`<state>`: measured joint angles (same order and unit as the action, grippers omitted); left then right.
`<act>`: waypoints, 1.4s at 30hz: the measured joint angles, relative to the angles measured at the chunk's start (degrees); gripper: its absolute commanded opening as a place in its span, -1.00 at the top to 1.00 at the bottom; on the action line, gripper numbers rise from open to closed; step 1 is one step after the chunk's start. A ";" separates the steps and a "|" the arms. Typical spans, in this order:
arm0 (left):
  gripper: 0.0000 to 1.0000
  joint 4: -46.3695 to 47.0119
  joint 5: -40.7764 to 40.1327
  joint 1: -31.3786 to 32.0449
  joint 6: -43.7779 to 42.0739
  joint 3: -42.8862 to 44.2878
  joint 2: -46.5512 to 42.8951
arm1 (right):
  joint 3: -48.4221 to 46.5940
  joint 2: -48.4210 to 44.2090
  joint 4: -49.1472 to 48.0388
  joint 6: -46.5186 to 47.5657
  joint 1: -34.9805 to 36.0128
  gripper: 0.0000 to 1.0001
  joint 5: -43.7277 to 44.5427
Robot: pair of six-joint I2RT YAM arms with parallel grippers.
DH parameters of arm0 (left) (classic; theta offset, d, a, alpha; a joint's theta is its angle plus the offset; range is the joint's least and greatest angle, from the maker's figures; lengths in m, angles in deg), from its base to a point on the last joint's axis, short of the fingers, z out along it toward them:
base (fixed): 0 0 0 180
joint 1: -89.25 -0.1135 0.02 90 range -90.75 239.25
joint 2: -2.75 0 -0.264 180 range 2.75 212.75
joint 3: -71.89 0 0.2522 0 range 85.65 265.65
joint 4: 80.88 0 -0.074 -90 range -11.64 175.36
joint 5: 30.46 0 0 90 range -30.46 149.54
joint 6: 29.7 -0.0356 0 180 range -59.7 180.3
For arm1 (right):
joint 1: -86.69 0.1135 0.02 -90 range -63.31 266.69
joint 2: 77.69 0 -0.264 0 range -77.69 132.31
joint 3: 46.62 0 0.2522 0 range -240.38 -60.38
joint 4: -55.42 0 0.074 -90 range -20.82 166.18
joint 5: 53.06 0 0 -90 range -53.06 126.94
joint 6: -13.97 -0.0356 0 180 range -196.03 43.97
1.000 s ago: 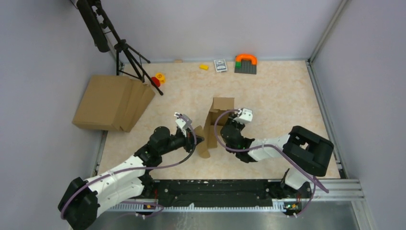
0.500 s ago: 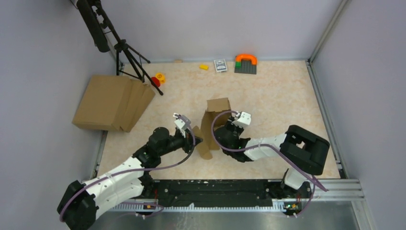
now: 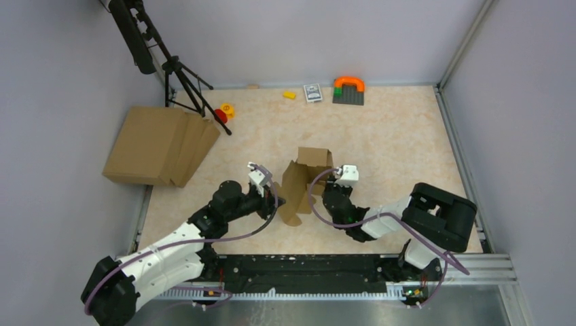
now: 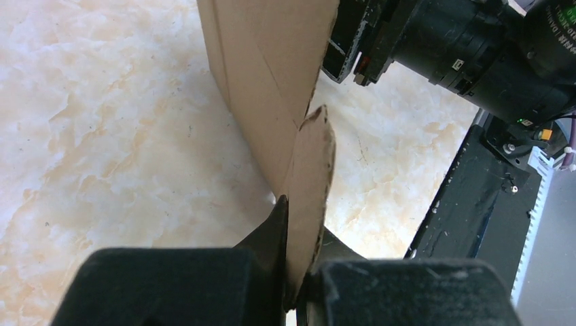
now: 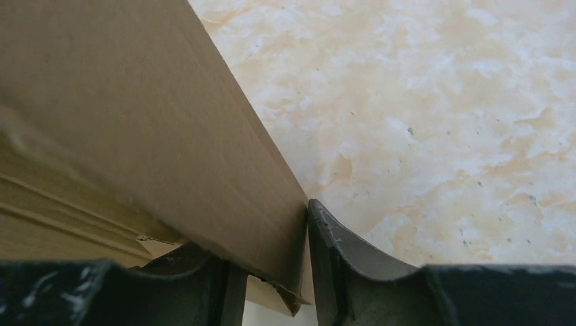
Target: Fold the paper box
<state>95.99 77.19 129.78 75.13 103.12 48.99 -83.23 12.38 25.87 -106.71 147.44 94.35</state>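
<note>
Right in the middle of the worktop (image 3: pixel 394 136), the paper box (image 3: pixel 303 182) is standing half-formed. One flap is sticking up toward 12 o'clock and the walls are leaning rather than lying flat.

The left claw (image 4: pixel 299 238) is coming in from the box's 8 o'clock and is clamped tight on a rounded tab (image 4: pixel 312 170). In the left wrist view the cardboard is sitting squeezed between both fingers.

The right claw (image 5: pixel 268 244) is sitting at the box's 4 o'clock with a side panel (image 5: pixel 136 122) running between its fingers. One finger is touching the panel, but I honestly can't tell whether it's pinching it or just straddling it.

The big cardboard pile (image 3: pixel 159 145) is sitting off at 10 o'clock, well apart, and isn't part of this.

My read is that we're mid-fold, with the walls being raised and the tab end being brought round. Nothing is looking tucked or locked yet. For the next move I'm guessing the left claw is going to need to swing that tab in toward the wall. The right side will need to be steadying the panel so the whole thing isn't tipping over or springing back open.
</note>
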 measured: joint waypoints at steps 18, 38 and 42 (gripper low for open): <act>1.00 -5.01 2.01 0.00 -3.23 3.30 2.05 | 3.85 -6.38 -2.64 1.99 -4.66 -0.04 -8.15; 1.00 -11.21 -0.59 0.07 -6.60 8.57 4.17 | 10.54 -22.75 1.81 3.04 -5.90 0.11 -21.33; 1.00 -12.44 -0.63 0.15 -7.32 9.49 4.59 | 10.88 -23.41 2.73 2.43 -6.03 0.40 -21.27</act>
<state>83.55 76.56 129.94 67.81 112.61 53.58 -72.35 -11.03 28.60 -104.28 141.41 73.08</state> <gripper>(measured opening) 0.003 0.411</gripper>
